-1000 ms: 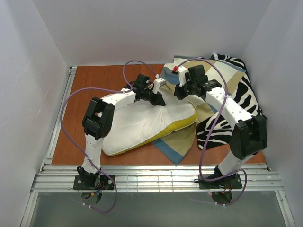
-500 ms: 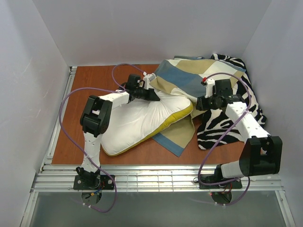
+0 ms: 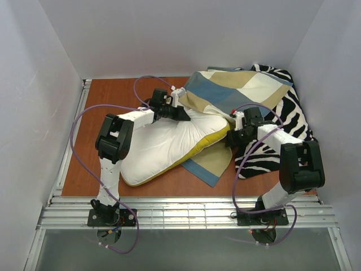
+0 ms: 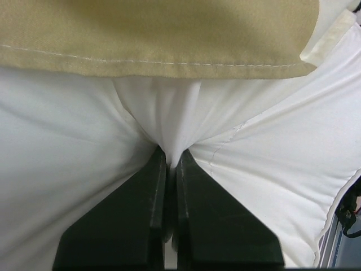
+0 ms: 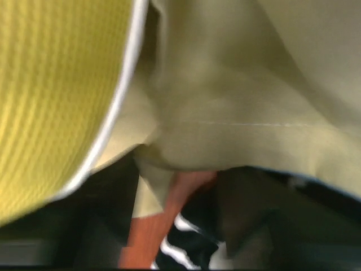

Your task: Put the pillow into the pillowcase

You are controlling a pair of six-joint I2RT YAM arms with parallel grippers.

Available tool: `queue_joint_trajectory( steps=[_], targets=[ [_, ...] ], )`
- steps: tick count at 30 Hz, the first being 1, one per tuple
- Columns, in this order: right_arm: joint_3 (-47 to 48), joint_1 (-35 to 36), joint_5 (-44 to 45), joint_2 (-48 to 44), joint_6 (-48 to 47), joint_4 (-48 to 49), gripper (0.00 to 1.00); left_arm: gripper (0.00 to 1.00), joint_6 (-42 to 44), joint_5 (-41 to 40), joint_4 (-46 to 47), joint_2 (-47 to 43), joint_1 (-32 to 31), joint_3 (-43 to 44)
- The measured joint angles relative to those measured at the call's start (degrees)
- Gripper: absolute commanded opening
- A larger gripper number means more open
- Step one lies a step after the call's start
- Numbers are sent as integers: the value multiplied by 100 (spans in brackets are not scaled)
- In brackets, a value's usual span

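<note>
The white pillow [image 3: 163,144] with its yellow edge lies on the table, left of centre. The blue, tan and cream check pillowcase [image 3: 225,93] lies at the back and drapes over the pillow's far right end. My left gripper [image 3: 183,114] is shut on a pinch of white pillow [image 4: 254,158] fabric, right under the tan hem of the pillowcase [image 4: 169,45]. My right gripper [image 3: 231,138] sits low at the pillow's right corner. In the blurred right wrist view it is open [image 5: 180,226], below a tan fold of the pillowcase [image 5: 237,113] and beside the pillow's yellow underside [image 5: 51,101].
A black-and-white zebra-striped cloth [image 3: 293,118] lies under the pillowcase at the right and shows between my right fingers [image 5: 186,248]. Bare wooden table [image 3: 101,96] lies at the left. White walls close in on three sides.
The pillowcase has been spread forward over the pillow's far end. My right arm swung from the back out to the right, then down to the pillow's right corner. My left gripper shifted slightly left.
</note>
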Motion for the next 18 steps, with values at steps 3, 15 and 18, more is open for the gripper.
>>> queue_joint_trajectory(
  steps=[3, 15, 18],
  targets=[
    [-142, 44, 17, 114, 153, 321, 1, 36, 127, 39, -31, -7, 7, 0],
    [-450, 22, -621, -1233, 352, 828, 1, 86, 2911, 361, -1849, -2260, -120, -920],
    [-621, 20, -743, -1244, 356, 885, 1, 88, 3198, -107, -1572, -2728, -791, -1386]
  ],
)
